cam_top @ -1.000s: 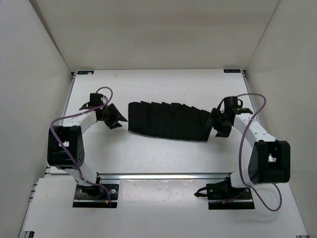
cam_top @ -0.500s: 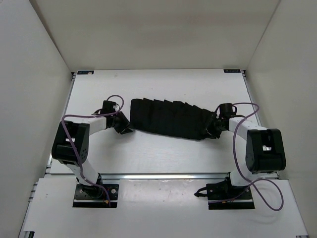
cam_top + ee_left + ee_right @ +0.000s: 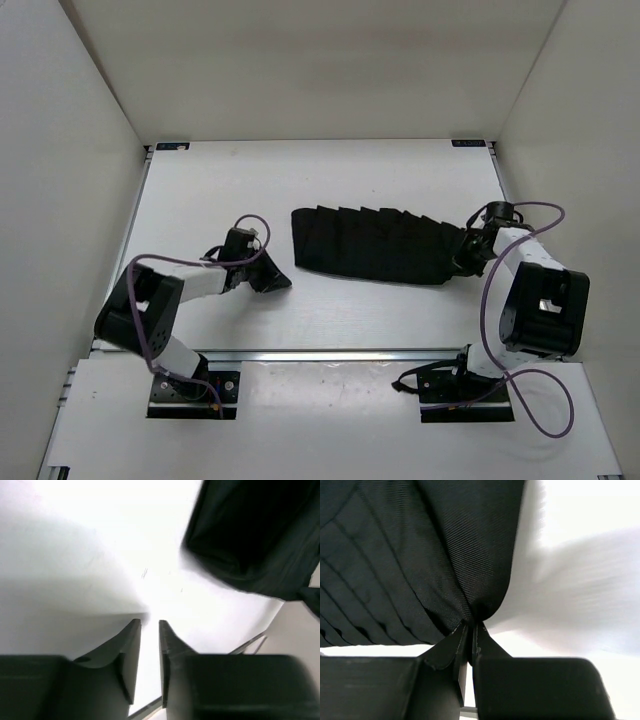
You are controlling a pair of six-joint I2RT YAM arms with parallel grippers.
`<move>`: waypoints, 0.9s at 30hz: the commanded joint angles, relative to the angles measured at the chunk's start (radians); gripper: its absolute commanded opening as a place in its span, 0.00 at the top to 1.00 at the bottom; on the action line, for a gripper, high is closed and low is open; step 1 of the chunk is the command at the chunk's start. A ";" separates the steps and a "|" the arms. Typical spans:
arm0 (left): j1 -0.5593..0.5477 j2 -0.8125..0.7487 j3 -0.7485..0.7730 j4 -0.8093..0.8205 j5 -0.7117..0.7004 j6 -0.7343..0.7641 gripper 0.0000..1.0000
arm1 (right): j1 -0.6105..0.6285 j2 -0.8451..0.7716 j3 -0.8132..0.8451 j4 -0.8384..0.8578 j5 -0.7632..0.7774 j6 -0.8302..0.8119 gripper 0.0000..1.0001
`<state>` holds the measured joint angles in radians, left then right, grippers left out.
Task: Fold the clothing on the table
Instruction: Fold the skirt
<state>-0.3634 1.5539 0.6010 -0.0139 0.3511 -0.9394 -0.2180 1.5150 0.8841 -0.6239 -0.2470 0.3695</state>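
**Aluminium rail** point(image 3: 330, 354): runs along the front edge of the white worktop point(image 3: 330, 180). Two black base plates point(image 3: 193, 393) sit on its near side, one arm on each.

**Left end effector** point(image 3: 272, 280) point(image 3: 150, 624): beyond the left half of the rail, low over bare worktop. Its jaws are nearly together with a thin slit between them. It grips nothing and sits short of the cloth's corner.

**Right end effector** point(image 3: 463, 262) point(image 3: 470, 625): beyond the right half of the rail, clenched on the cloth's right end. The fabric gathers to a point between the fingertips.

**Skirt** point(image 3: 375, 245) point(image 3: 250, 540) point(image 3: 420, 555): black, matte, finely woven.
- Lies flat on the worktop, past the middle and right stretch of the rail.
- Its long axis runs left to right, roughly parallel to the rail. The right end dips slightly toward the rail.
- The left end is cut square; the right end tapers into the grip.
- Pleats cross the short axis and show as a stepped row along the edge farther from the rail.
- Which end is waistband and which is hem cannot be told.

**Purple cables** point(image 3: 540, 208): loop above both forearms, clear of the cloth.

**Walls** point(image 3: 320, 70): white, closing the worktop at the left, the right and the side farthest from the rail.
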 commanded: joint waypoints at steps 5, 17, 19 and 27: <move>0.015 -0.085 0.028 0.062 -0.101 -0.070 0.49 | 0.038 -0.061 0.033 -0.111 0.075 -0.118 1.00; -0.078 0.216 0.240 0.080 -0.090 -0.173 0.49 | 0.046 -0.079 0.006 -0.108 0.066 -0.102 1.00; -0.081 0.260 0.246 0.098 -0.084 -0.176 0.62 | 0.042 -0.081 0.010 -0.105 0.069 -0.110 1.00; -0.155 0.186 0.155 0.118 -0.101 -0.159 1.00 | -0.026 -0.096 0.050 -0.198 0.167 -0.164 1.00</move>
<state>-0.4713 1.8114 0.8177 0.1352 0.2874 -1.1130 -0.2211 1.4597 0.8955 -0.7673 -0.1429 0.2356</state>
